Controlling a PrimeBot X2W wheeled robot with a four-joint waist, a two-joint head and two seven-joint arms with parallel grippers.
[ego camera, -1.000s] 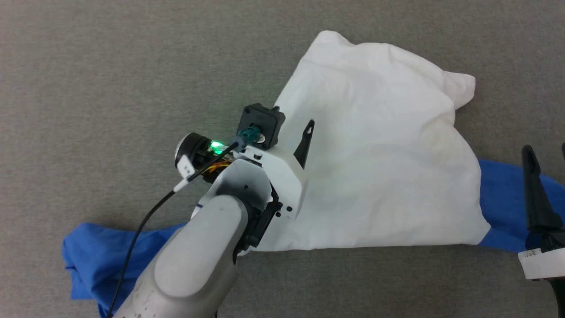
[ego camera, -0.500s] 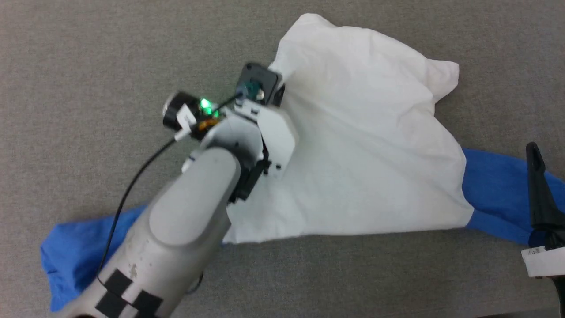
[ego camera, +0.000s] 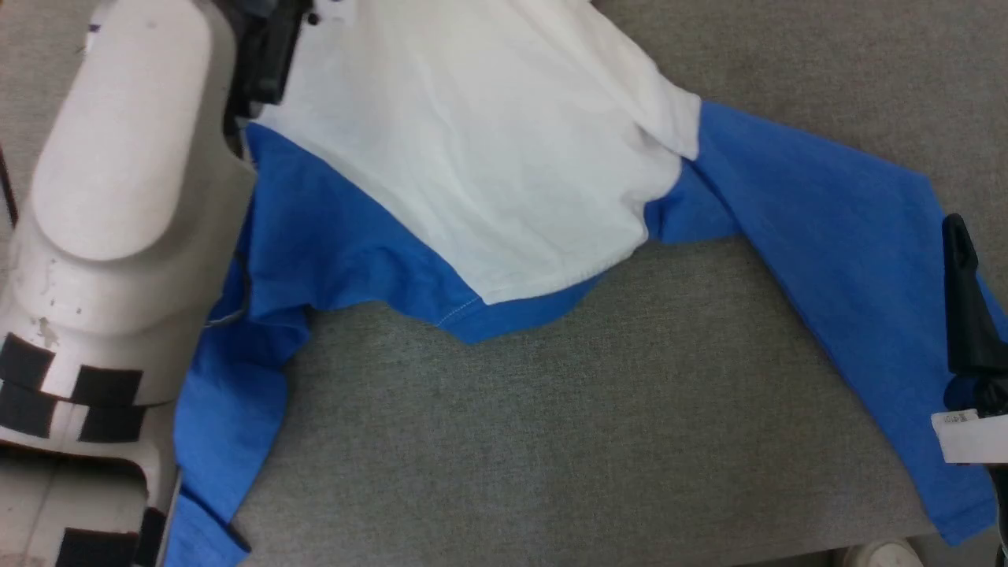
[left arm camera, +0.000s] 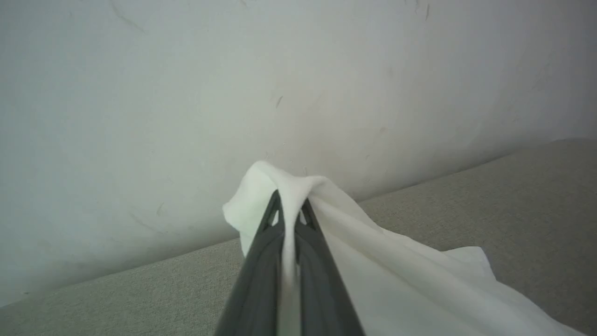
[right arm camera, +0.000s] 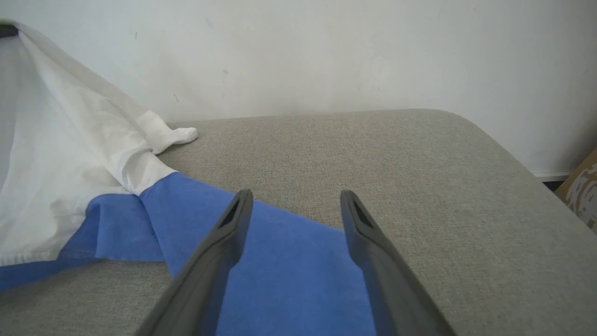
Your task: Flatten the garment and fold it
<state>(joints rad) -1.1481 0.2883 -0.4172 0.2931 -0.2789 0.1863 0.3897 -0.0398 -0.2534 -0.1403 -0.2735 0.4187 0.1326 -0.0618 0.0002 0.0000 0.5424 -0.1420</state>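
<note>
Left gripper [left arm camera: 289,205] has just clamped white cloth and lifted it.
A second ago it was spread above the heap. Now the garment [ego camera: 488,157] hangs from it at far left, blue sleeves trailing on the grey surface [ego camera: 551,441], ready for flattening. My right gripper [right arm camera: 296,205] stays spread above the right sleeve. No container figures in this job.

A white-bodied T-shirt [ego camera: 488,157] with royal-blue sleeves is held up by its far white edge, where a bunch of fabric is pinched between the closed fingers of the left gripper [left arm camera: 289,205]. From there the cloth is draped down to the grey padded surface [ego camera: 551,441]. One blue sleeve is spread flat toward the right, the other is laid creased at the left, and a blue band is seen below the white panel's near edge.
</note>
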